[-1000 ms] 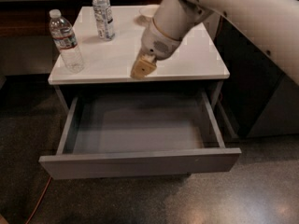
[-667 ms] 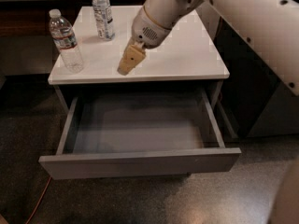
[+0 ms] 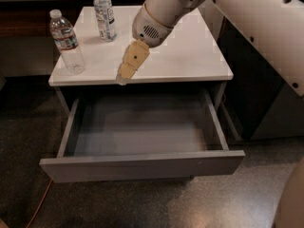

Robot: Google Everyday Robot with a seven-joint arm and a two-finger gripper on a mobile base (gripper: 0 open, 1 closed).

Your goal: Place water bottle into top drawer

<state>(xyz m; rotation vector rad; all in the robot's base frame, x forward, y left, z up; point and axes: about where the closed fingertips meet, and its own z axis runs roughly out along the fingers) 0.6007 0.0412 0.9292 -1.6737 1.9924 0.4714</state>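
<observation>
Far to the left of the gripper, the water bottle (image 3: 68, 42) stands upright near the left front corner of the white table top (image 3: 190, 56); its white cap is on and its striped label band faces the camera. It is well apart from the gripper and untouched. Behind the gripper and slightly to its left, a second clear bottle (image 3: 104, 14) with a pale label stands upright about midway between the front and back edges. The gripper (image 3: 123, 75) hangs over the front edge of the table top, its tan tip tilted down and to the left. Whether it is open or closed cannot be told from this angle, and nothing shows in its hold. Directly below and in front of it, the top drawer (image 3: 142, 166) stands pulled out, showing its bluish-grey interior. The white arm (image 3: 247, 13) rises from the gripper up and to the right.
</observation>
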